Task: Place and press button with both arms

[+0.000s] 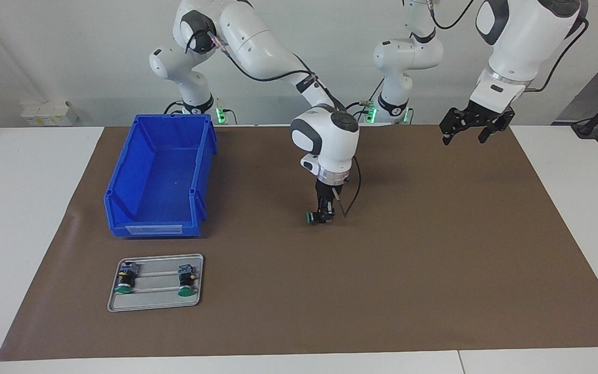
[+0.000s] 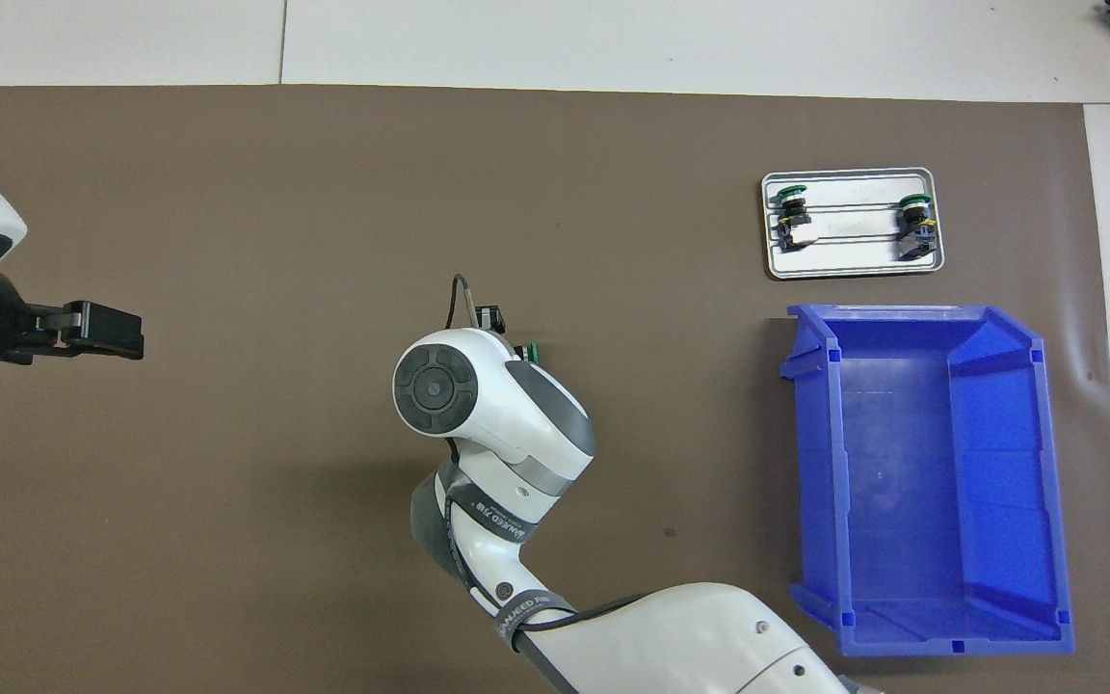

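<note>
We see the right pincer [image 1: 323,216] clamped on the button [image 1: 311,217] mid-table, cap sideways toward the right arm's end; the left pincer [image 1: 466,131] waits apart.

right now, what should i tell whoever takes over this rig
Right gripper: low at mid-mat, shut on the button, which sits at or just above the mat.
Left gripper: open, waiting in the air over the left arm's end of the mat.
Two spare buttons lie in the grey tray, beside the empty blue bin.
Done: button carried to mid-mat.
Left: release it, then press it.
</note>
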Robot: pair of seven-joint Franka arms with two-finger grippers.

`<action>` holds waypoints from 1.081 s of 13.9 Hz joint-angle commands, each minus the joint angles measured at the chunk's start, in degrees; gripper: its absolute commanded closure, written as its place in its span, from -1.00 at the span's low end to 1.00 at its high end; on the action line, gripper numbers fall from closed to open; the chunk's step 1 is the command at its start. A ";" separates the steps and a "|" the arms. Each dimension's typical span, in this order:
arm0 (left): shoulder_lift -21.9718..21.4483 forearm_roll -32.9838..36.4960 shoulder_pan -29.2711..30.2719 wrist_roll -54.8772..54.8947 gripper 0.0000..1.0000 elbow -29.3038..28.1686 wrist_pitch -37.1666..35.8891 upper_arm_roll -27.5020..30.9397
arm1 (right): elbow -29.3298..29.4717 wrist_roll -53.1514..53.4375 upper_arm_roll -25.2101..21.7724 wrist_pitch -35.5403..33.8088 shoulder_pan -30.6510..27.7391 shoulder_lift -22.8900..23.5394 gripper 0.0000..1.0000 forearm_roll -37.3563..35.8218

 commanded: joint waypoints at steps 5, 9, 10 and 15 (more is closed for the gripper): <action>-0.76 -0.46 0.60 0.28 -1.00 -1.06 0.47 -0.19 | -6.22 -21.61 -0.12 0.87 -5.52 -13.50 -1.00 -0.46; -0.76 -0.46 -0.01 -0.08 -1.00 -0.89 0.47 -0.19 | -12.57 -40.40 -0.12 -2.45 -13.68 -24.24 -1.00 1.73; -0.76 -0.46 -0.36 -0.08 -1.00 -0.88 0.99 -0.36 | -12.48 -47.77 -0.12 -4.82 -15.88 -25.82 -1.00 3.65; -0.76 -0.46 -5.28 0.63 -1.00 -1.15 1.52 -0.89 | -12.74 -89.71 -0.21 -25.45 -24.68 -33.99 -1.00 10.70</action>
